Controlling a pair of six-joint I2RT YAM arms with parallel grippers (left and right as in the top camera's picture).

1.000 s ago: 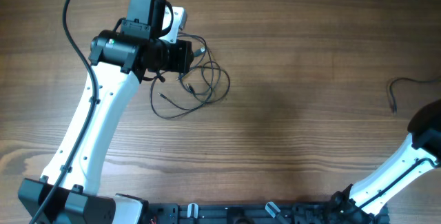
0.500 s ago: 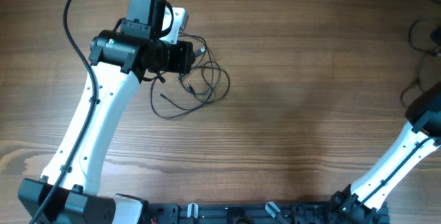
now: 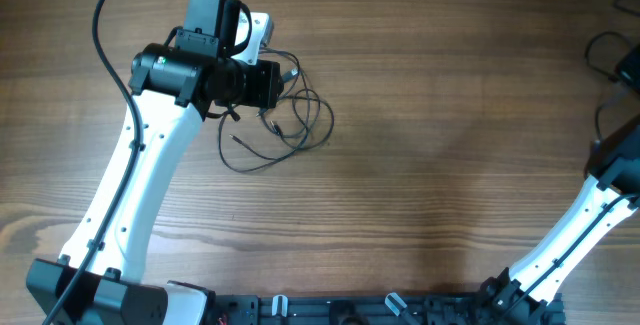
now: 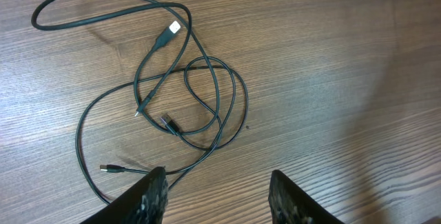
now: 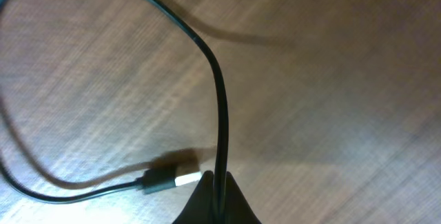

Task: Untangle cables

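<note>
Under left hand (image 4: 217,182), tangled cables (image 4: 169,123)

right hand (image 5: 215,182) mostly cropped, cable (image 5: 220,93) slightly blurred

The bench (image 3: 440,135) is a brown wooden surface with long grain running from side to side and some darker streaks. Along its lower edge in the overhead view runs a dark rail (image 3: 350,311) with small pale clips, perhaps a mounting frame; its details are too small to tell.
</note>
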